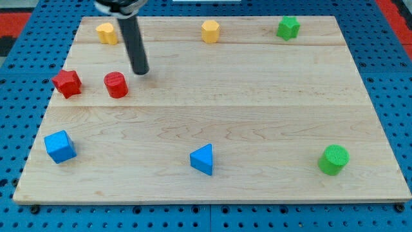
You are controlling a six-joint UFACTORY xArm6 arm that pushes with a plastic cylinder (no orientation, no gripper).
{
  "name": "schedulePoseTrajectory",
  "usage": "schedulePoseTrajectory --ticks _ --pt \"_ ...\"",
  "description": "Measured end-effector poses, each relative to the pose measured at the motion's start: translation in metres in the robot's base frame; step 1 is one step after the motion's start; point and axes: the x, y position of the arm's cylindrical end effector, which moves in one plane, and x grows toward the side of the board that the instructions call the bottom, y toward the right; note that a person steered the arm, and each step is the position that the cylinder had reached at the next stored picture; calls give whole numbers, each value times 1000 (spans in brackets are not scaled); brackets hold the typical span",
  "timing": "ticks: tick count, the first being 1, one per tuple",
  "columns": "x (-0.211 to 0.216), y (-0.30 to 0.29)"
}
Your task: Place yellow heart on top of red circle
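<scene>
Worktop (257, 109) is a pale wooden board on blue pegboard, blocks spread round its edges. No claw on this rig, so nothing to report as wide, narrow or holding: just the dark rod, my tip (141, 71) down on the wood. Tip sits just up and to the view's right of the red circle (116, 85), close but I can't tell if it's touching. Yellow heart (107, 33) is near the view's top-left corner, above the red circle and to the left of the rod. Red star (67, 83) sits just left of the circle. Others well clear: yellow hexagon (210, 31), green star (288, 28), green cylinder (334, 160), blue triangle (203, 159), blue cube (60, 146). My read: heart not yet engaged. To do it well, swing the tip round above the heart, push down the view in a straight line through its centre, slow near the circle so it doesn't get knocked away or into the red star.
</scene>
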Motion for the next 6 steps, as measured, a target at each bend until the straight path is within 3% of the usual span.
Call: schedulePoseTrajectory --ticks 2,3,4,5,6 --pt "-120 2" --pt "-147 -81" --pt "-121 -98" --pt "-56 -74" --pt "-57 -78"
